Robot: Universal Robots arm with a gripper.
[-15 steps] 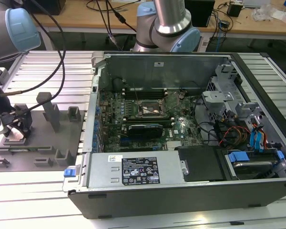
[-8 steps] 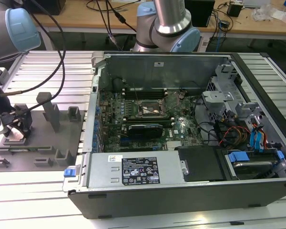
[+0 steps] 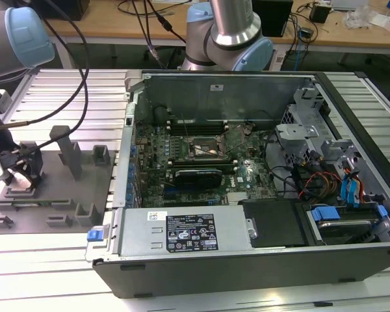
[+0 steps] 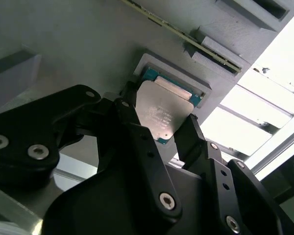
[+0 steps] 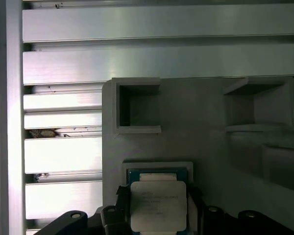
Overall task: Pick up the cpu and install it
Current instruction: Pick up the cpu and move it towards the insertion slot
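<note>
cpu [image 4: 162, 110], a small flat square chip with a shiny silver metal top and a thin green rim, lies in a shallow grey plastic nest [image 5: 137, 166] on the grey fixture plate [image 3: 91, 185]. this is at the exterior view's left, well apart from the black open computer case [image 3: 247, 266] and its dark square board socket [image 3: 208, 151]. black two-finger gripper [image 4: 158, 117] sits low over the nest. its fingers [image 4: 137, 132] are narrow, set against two opposite edges of the chip, so i judge it clamped on the cpu. whether the chip has cleared the nest floor cannot be told. step in hand: the pick. judgement: hold by the rim edges only, keep the chip level and the pressure even on both sides so it does not pivot, and raise it straight along the nest walls. a tilt could catch a corner on the raised frame. edges: the nest frame hugs the chip closely on the sides not held. room: a walled grey square pocket [image 5: 137, 107] stands near on the plate, and tall grey posts [image 3: 70, 153] stand beside the gripper in the exterior view. the space above the plate looks open. the ribbed aluminium table [image 5: 63, 63] lies beyond the plate edge.
</note>
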